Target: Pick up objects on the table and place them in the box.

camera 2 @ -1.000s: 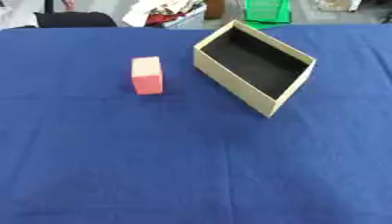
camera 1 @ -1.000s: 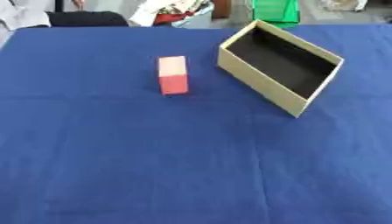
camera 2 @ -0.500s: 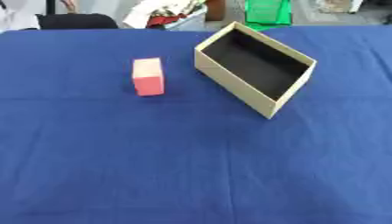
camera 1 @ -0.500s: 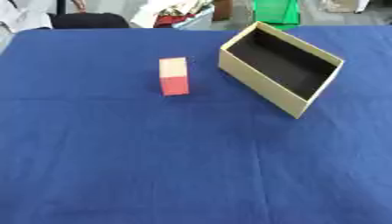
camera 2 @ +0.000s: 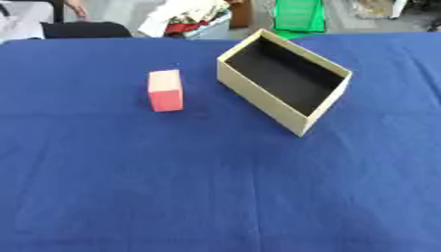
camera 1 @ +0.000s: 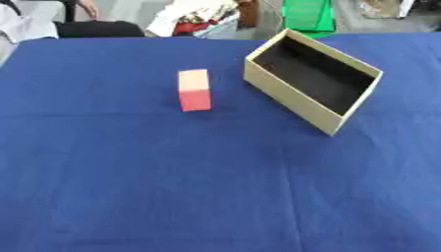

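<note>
Comparing with a second earlier, no change is found: the red block point(camera 1: 194, 90) lies left of the empty box point(camera 1: 289, 94), ungrasped. Neither hand is visible, so their state cannot be told.

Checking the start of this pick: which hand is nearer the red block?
Neither can be named: no hand shows in either view. The red block lies alone on the blue cloth, left of the box.

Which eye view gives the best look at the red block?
Either works; the left eye view is marginally better, since the red block sits nearer that picture's centre, whole and unobstructed on the blue cloth, left of the open box and apart from it. The right eye view shows the same block, equally whole, shifted slightly left.
</note>
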Robot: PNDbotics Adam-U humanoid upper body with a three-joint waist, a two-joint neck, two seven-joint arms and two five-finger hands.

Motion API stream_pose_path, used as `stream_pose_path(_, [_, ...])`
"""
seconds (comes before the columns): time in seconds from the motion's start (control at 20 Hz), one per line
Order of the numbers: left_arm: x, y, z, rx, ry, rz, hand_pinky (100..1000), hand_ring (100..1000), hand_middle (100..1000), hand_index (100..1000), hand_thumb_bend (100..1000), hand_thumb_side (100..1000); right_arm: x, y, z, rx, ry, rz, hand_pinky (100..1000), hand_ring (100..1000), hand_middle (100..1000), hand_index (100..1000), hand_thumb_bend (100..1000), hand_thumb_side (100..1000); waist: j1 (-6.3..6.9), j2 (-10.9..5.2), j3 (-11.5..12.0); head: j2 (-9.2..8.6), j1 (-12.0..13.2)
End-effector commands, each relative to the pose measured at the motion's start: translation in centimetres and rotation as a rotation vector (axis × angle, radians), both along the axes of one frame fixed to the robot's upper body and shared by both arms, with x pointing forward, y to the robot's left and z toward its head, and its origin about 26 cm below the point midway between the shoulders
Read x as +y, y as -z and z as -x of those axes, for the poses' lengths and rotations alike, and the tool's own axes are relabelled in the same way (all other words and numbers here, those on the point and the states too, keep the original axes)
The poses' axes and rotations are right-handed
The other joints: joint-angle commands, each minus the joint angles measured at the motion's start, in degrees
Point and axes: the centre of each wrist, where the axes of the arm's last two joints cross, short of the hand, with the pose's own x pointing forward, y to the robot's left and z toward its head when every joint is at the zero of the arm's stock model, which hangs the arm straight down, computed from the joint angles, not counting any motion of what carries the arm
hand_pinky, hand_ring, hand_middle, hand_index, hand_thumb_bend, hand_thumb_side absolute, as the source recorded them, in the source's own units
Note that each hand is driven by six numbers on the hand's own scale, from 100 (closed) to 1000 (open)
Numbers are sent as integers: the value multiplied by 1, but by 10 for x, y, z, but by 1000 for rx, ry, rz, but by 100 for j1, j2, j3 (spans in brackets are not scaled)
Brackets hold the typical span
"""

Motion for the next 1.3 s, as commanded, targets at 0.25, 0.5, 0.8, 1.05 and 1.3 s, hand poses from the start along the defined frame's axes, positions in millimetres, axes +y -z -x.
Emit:
stream_pose_path(0.25, [11, -43, -24, -32, -73, -199, 672, 593, 663, 863, 100, 687, -1, -11, 4, -28, 4, 37, 777, 758, 797, 805, 100, 848, -31, -154, -41, 166, 25])
stream_pose_path(0.5, [12, -63, -49, -41, -92, -349, 678, 608, 686, 872, 100, 638, 0, -10, 3, -22, -3, 40, 776, 758, 797, 805, 100, 844, -39, -193, -38, 173, 40])
stream_pose_path(0.8, [12, -76, -78, 4, -62, -628, 705, 658, 742, 903, 100, 673, 2, -10, 3, -14, -13, 46, 776, 758, 797, 805, 100, 843, -40, -232, -72, 196, -14])
stream_pose_path(1.05, [11, -79, -95, 90, -28, -828, 719, 688, 769, 916, 100, 711, 3, -10, 3, -12, -19, 51, 776, 758, 797, 805, 100, 842, -35, -249, -109, 455, -62])
stream_pose_path(1.3, [9, -83, -102, 112, -16, -900, 729, 706, 783, 923, 107, 710, 3, -10, 3, -11, -19, 54, 776, 758, 797, 805, 100, 841, -24, -249, -133, 523, -42])
